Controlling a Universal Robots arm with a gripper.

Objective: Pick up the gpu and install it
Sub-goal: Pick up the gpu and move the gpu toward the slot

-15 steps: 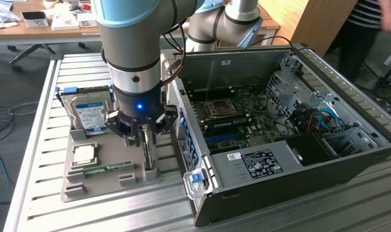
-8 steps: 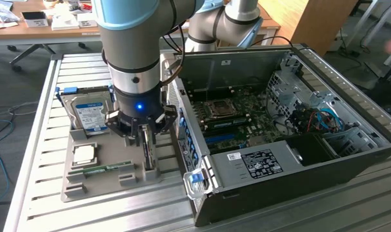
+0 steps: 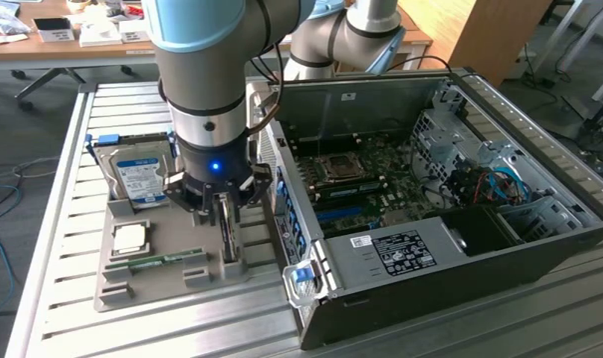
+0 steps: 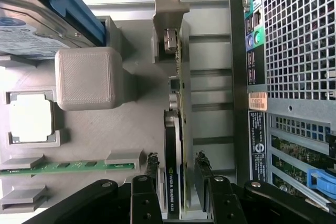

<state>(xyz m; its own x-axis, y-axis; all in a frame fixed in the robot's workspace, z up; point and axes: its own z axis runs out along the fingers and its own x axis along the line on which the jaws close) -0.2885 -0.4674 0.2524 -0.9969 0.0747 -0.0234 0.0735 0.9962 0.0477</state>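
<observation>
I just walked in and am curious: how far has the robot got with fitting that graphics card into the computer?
It is at an early stage. Done: the gripper is placed over the gpu, open, with one finger on each side. In hand: nothing is gripped yet, and the gpu stands on edge in the gray holder beside the open computer case. Left: the grasp, the lift and seating the gpu inside the case.

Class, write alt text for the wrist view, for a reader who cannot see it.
The gripper, jaws open, straddles the gpu, which stands on edge in a grey holder tray. A hard drive, a processor chip and a memory stick lie on the same tray, and the perforated panel of a computer case runs alongside.
</observation>
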